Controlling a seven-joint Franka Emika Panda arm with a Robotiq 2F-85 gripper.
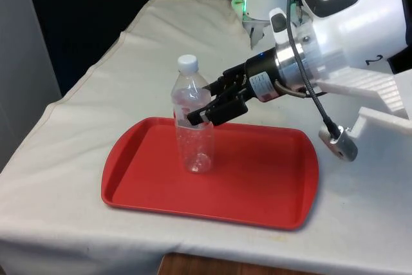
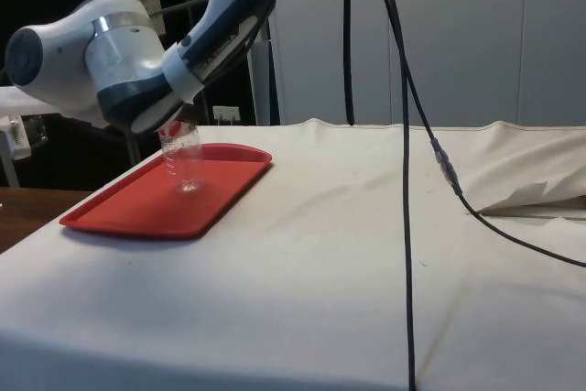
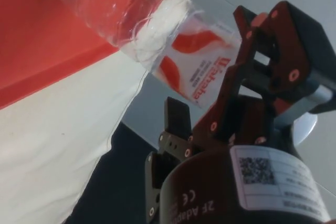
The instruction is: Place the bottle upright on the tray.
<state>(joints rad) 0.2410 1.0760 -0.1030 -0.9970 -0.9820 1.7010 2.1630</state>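
Bottle [image 1: 193,127] stands upright on the red tray [image 1: 270,178], long axis vertical with white cap at the top, while the end effector [image 1: 205,109] is open around its labelled midsection from the side.

Clear white-capped bottle [image 1: 193,127] upright on red tray [image 1: 257,185]

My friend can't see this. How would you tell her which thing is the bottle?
Look for the big red tray lying on the white cloth of the table. Standing upright on it, towards the front view's left, is the bottle, with the black pincer around its middle. It is see-through plastic with a white cap and a red and white label, and it is the one thing on the tray.
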